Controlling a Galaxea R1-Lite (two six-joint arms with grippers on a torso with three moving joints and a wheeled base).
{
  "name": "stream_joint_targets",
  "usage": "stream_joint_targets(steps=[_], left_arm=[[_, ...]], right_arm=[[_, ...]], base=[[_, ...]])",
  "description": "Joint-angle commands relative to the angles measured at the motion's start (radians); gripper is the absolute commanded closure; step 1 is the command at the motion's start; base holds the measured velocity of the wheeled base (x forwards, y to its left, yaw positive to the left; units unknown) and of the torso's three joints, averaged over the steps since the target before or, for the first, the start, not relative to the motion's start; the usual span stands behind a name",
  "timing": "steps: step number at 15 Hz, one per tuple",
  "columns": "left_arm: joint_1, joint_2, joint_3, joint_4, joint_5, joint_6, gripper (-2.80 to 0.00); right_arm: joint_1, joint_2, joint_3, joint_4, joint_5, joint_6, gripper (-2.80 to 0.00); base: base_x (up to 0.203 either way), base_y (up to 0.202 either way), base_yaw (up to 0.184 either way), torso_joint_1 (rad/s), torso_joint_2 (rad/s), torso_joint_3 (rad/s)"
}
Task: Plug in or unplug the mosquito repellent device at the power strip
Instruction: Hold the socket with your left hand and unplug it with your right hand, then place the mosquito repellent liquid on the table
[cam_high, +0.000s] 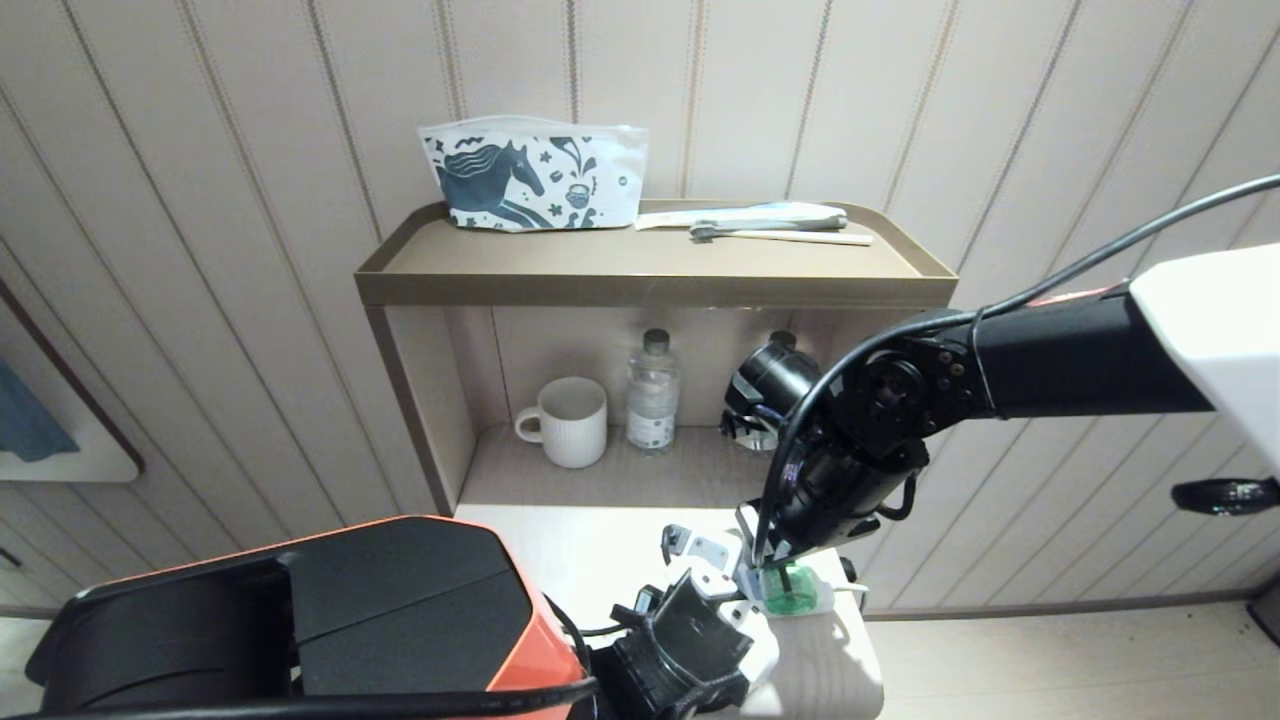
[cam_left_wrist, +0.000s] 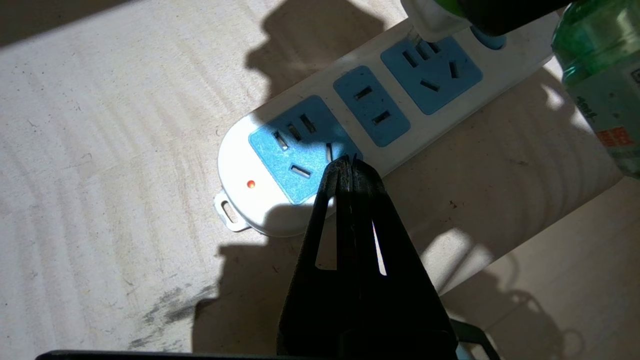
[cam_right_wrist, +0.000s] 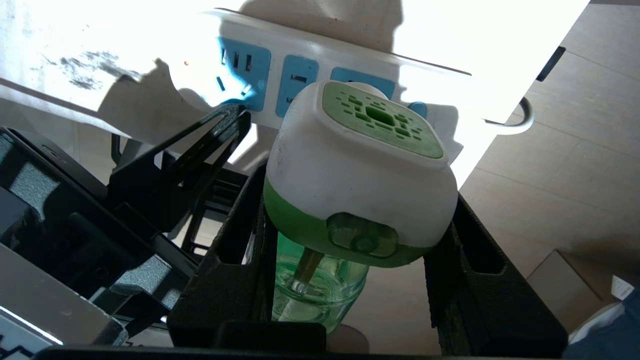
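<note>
Left pincer (cam_left_wrist: 350, 167), nearest the head camera, has its fingers pressed together, tips resting on the lit end of the power strip (cam_left_wrist: 320, 150), at the edge of the first blue socket group. This reads as a hold-down that steadies the strip.

Surface (cam_left_wrist: 100, 150): pale, lightly scuffed, carrying the strip close to its front edge.

Power strip: flat, rigid white plastic with three blue socket groups and a red indicator glowing at the rounded end. It looks light and likely to slide or lift when a plug is worked, so downward pressure is advisable.

Right pincer (cam_right_wrist: 350, 235): clamped on the mosquito repellent device (cam_right_wrist: 360, 165), one finger on each side of the white-and-green body, just above the bottle.

Mosquito repellent device: located at the far socket group, away from the indicator end. Whether the prongs are fully seated cannot be told. The housing is hard, smooth plastic and probably slippery; the clear green bottle (cam_right_wrist: 320, 290) beneath is thin-walled and holds liquid.

- Grip the rigid body, not the bottle.
- Keep force in line with the prongs; twisting could bend them.
- Keep the unit upright to avoid leakage.
</note>
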Motion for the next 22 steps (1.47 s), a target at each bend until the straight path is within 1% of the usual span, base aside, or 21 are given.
stream_joint_targets(steps=[1, 5, 7, 10, 12, 14, 17, 19, 21, 22], left_arm=[[0.001, -0.015, -0.002, -0.009, 0.005, -0.003, 0.0], [0.003, -0.094, 0.007, -0.001, 0.023, 0.001, 0.0], [0.022, -0.143, 0.021, 0.003, 0.038, 0.006, 0.0], [0.08, -0.238, 0.051, 0.018, 0.042, 0.022, 0.0], [0.14, -0.317, 0.097, 0.021, 0.042, 0.038, 0.0], [0.167, -0.425, 0.167, 0.021, 0.043, 0.042, 0.0], [0.209, -0.638, 0.292, 0.022, 0.055, 0.06, 0.0], [0.261, -0.828, 0.388, 0.025, 0.064, 0.099, 0.0], [0.312, -1.06, 0.47, 0.066, 0.095, 0.146, 0.0], [0.339, -1.188, 0.5, 0.122, 0.124, 0.164, 0.0]], right_arm=[[-0.003, 0.005, -0.001, 0.004, 0.0, 0.001, 0.0], [-0.011, -0.004, 0.005, 0.007, 0.0, 0.001, 0.0], [-0.012, -0.02, 0.014, 0.007, 0.0, 0.003, 0.0], [-0.01, -0.04, 0.034, 0.007, 0.0, 0.003, 0.0], [-0.01, -0.052, 0.043, 0.007, 0.001, 0.003, 0.0], [-0.009, -0.058, 0.047, 0.007, 0.001, 0.003, 0.0], [-0.004, -0.065, 0.047, 0.007, 0.0, 0.003, 0.0], [-0.001, -0.091, 0.057, 0.007, 0.0, 0.003, 0.0], [0.002, -0.127, 0.081, 0.007, 0.0, 0.003, 0.0], [0.002, -0.142, 0.094, 0.006, 0.001, 0.003, 0.0]], base=[[0.0, 0.0, 0.0, 0.0, 0.0, 0.0], [0.0, 0.0, 0.0, 0.0, 0.0, 0.0], [0.0, 0.0, 0.0, 0.0, 0.0, 0.0], [0.0, 0.0, 0.0, 0.0, 0.0, 0.0], [0.0, 0.0, 0.0, 0.0, 0.0, 0.0], [0.0, 0.0, 0.0, 0.0, 0.0, 0.0], [0.0, 0.0, 0.0, 0.0, 0.0, 0.0], [0.0, 0.0, 0.0, 0.0, 0.0, 0.0], [0.0, 0.0, 0.0, 0.0, 0.0, 0.0], [0.0, 0.0, 0.0, 0.0, 0.0, 0.0]])
